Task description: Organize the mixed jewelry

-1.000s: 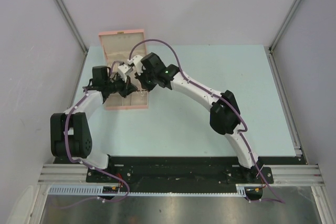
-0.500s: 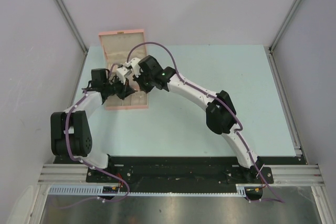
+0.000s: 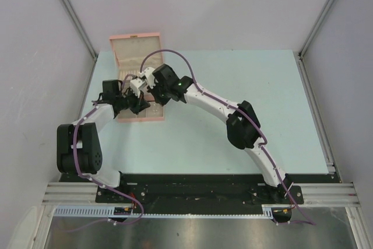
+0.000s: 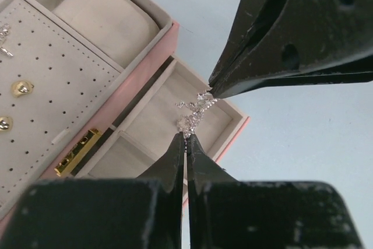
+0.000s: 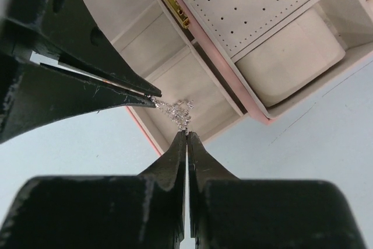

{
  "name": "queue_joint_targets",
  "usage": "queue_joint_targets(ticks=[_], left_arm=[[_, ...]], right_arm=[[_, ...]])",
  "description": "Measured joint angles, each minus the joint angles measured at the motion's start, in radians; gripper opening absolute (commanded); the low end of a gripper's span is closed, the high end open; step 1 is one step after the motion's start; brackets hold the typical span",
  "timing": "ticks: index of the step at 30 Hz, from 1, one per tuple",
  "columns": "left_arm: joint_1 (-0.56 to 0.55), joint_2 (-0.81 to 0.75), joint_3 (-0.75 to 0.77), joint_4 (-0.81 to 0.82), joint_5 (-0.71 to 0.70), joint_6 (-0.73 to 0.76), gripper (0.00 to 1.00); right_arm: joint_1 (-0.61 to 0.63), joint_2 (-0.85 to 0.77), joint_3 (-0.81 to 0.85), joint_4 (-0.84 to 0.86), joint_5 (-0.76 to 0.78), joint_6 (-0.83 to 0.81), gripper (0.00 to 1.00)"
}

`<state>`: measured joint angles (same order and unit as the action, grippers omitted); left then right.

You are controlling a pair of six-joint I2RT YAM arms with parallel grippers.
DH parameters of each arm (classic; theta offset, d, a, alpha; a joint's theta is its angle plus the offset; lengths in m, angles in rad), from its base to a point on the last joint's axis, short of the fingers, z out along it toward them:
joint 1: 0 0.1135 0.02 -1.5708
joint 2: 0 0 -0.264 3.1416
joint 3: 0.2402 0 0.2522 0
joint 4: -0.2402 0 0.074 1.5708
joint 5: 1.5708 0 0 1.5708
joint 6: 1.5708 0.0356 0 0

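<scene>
Where the jewelry (image 4: pixel 194 112) sits: a small silvery tangle over a corner compartment of the pink box (image 4: pixel 152 69).
Axis: bunched from one tip to the other.
Left gripper (image 4: pixel 185 139): fingers pressed together, pinching one end.
Right gripper (image 4: pixel 212 90): fingers closed tight on the other end.
Nearer arm: neither, both hold it.
Hard to make out: one piece or several knotted; whether it touches the compartment floor. From above, it shows faintly between the grippers.

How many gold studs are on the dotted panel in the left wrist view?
2. One gold stud sits on the dotted panel, near the left edge; the second is below it, cut by the frame. Others may lie out of view.
</scene>
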<state>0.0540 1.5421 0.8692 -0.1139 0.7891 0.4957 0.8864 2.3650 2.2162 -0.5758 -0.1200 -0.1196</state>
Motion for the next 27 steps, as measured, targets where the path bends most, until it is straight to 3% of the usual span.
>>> queue_joint_targets(ticks=[27], left_arm=[[0.000, -0.018, -0.061, -0.018, -0.011, 0.028, 0.00]], right_arm=[[0.018, 0.000, -0.066, 0.041, 0.005, 0.015, 0.00]])
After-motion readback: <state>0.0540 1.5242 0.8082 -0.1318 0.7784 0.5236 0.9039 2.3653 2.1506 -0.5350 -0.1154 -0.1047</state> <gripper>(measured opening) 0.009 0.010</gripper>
